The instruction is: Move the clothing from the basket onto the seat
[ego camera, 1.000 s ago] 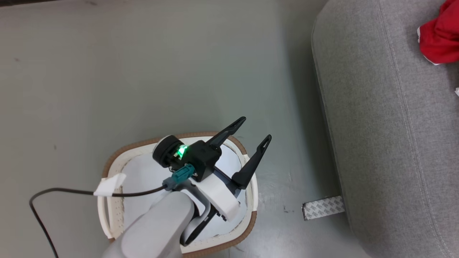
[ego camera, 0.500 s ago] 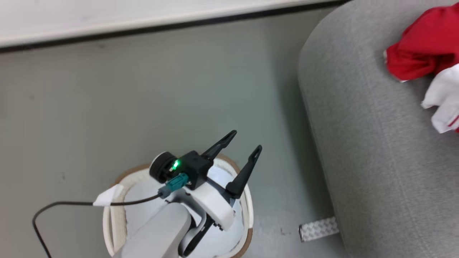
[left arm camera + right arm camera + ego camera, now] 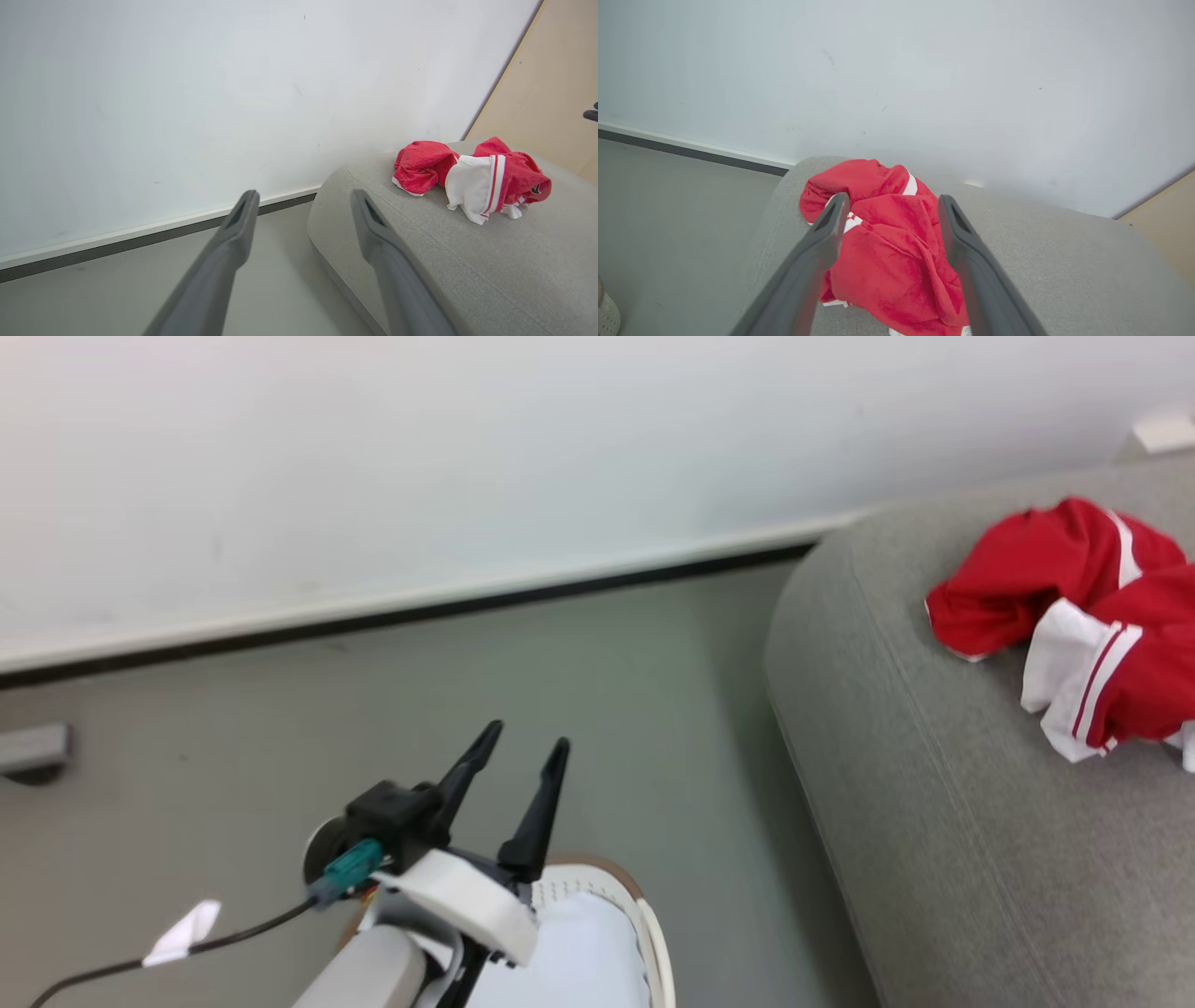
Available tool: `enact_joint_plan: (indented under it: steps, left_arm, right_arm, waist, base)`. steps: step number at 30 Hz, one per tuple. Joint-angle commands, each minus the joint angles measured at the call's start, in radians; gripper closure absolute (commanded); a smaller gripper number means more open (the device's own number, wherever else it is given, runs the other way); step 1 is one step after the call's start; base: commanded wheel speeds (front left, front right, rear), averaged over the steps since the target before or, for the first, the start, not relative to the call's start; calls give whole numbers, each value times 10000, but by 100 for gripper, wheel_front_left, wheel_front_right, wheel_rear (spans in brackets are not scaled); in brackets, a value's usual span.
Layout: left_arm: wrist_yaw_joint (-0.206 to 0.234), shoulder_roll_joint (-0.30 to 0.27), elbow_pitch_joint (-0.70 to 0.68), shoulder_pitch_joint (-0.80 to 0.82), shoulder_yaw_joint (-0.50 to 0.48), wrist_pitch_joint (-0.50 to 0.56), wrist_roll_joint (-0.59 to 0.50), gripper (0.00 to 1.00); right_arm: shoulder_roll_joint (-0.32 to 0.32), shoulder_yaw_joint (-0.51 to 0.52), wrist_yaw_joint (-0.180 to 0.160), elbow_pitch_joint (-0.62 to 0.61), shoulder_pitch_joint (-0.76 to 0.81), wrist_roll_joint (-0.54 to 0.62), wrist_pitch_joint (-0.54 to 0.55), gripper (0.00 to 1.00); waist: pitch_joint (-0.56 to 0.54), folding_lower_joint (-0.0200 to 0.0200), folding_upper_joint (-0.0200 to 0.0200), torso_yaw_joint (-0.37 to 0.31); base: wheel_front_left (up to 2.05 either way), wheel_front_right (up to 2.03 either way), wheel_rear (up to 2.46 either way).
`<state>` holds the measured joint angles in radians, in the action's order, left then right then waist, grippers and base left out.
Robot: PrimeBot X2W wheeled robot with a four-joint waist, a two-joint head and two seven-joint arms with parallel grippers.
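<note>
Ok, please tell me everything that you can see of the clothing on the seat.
The clothing is a crumpled heap of soft fabric, mostly red, with white panels and thin red and white stripes. It lies loose on top of the grey seat, near the end by the white wall. Only the seat touches it.

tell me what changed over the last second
Mostly the head camera tilted up: the wall now shows and the basket sits at the bottom edge. Against the basket, the left gripper has lifted from over its inside to past its far rim, open and empty throughout. The right gripper went from shut to open. The clothing stays on the seat; the right gripper, open, faces it.
</note>
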<state>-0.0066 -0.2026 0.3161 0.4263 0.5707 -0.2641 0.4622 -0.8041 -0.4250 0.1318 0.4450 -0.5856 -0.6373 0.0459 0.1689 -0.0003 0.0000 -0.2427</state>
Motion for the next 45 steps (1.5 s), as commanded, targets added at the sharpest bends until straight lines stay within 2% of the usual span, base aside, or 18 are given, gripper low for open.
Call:
enact_joint_plan:
  steps: [1, 5, 7, 16, 22, 26, 32, 45]
  left_arm:
    - [81, -55, -134, -340, -256, 0, 115, 0]
    - [206, -41, -444, -920, -945, -1, 292, 0]
    - [395, -44, -671, -1184, -1398, -1, 244, 0]
    - [755, -68, -1207, -2126, -2683, -2, -108, 0]
    - [494, 246, -1109, -2586, -3480, -3, -300, 0]
    - [305, 533, -1029, -2890, -3973, -3, -666, 0]
    - [53, 907, -977, -3382, -4631, -3, -1366, 0]
    - [-497, 1407, -855, -3544, -5301, -3, -2376, 0]
  right_arm:
    - [122, 208, -23, -311, 316, -167, -96, 0]
    - [677, 922, -23, -944, 851, 76, -361, 0]
    - [1247, 1339, -23, -1217, 1118, 261, -601, 0]
    - [3836, 2997, -23, -2122, 2662, 1510, -1971, 0]
    - [5405, 3643, -23, -2334, 3795, 2068, -2842, 0]
    - [6282, 3567, -23, -2286, 4425, 2415, -3072, 0]
    - [6962, 3258, -23, -2550, 5022, 3060, -3110, 0]
    - [7179, 3030, -23, -2292, 4919, 3387, -3114, 0]
  waist:
    - [-748, 3, 0, 437]
    - [-1299, 3, 0, 824]
    - [-1496, 3, 0, 999]
    - [-1791, 3, 0, 1573]
    - [-1774, 3, 0, 1849]
    - [-1794, 3, 0, 1914]
    - [-1787, 3, 0, 1828]
    - [-1757, 3, 0, 1866]
  base:
    - [0, 0, 0]
    - [0, 0, 0]
    - [0, 0, 0]
    - [0, 0, 0]
    - [0, 0, 0]
    - [0, 0, 0]
    - [0, 0, 0]
    - [0, 0, 0]
